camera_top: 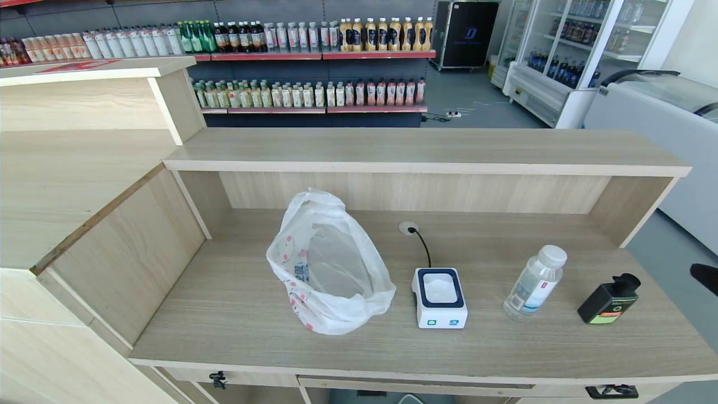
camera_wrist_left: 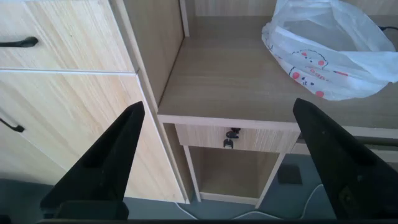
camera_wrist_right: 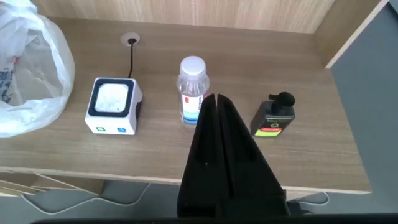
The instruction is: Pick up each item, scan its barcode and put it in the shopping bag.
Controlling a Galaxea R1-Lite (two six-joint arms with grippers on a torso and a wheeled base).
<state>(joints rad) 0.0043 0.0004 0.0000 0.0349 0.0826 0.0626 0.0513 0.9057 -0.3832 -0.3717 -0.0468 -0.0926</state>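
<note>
A white plastic shopping bag (camera_top: pixel 327 265) stands open on the wooden counter, left of a small white barcode scanner (camera_top: pixel 440 297). A clear water bottle (camera_top: pixel 534 284) with a white cap stands right of the scanner, and a black bottle (camera_top: pixel 609 300) with a green label stands farther right. My left gripper (camera_wrist_left: pixel 217 162) hangs open in front of the counter's left corner, with the bag (camera_wrist_left: pixel 333 46) beyond it. My right gripper (camera_wrist_right: pixel 217 106) is shut with nothing in it, held in front of the counter's edge and lined up with the water bottle (camera_wrist_right: pixel 190 90), between scanner (camera_wrist_right: pixel 113 106) and black bottle (camera_wrist_right: pixel 273 116).
A raised shelf (camera_top: pixel 426 148) runs along the counter's back, with side walls at both ends. The scanner's cable (camera_top: pixel 422 242) goes into a hole behind it. Drawers with black handles (camera_wrist_left: pixel 231 138) sit under the counter. Store shelves of drinks and fridges stand behind.
</note>
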